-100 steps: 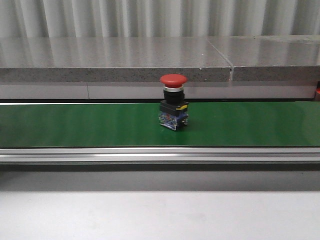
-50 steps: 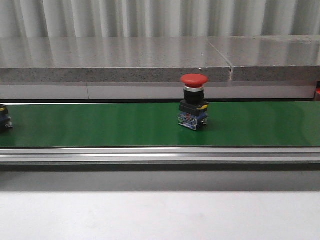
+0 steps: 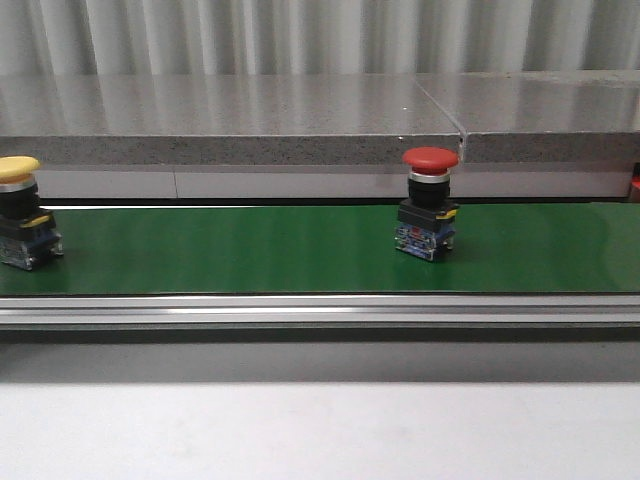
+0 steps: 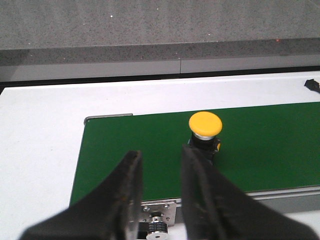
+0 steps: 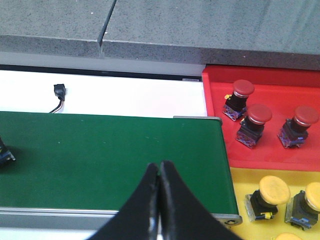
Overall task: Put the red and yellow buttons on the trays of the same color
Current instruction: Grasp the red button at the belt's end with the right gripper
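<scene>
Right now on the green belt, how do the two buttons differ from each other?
The red button has a red cap; the yellow button has a yellow one. The red button stands right of the middle of the green belt; the yellow button stands at its left end, partly cut by the picture's edge. Both stand upright on alike dark bases.

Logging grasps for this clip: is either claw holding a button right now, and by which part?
Nothing is held. The left claw is open, short of the yellow button; the right claw is shut on nothing above the green belt.
</scene>
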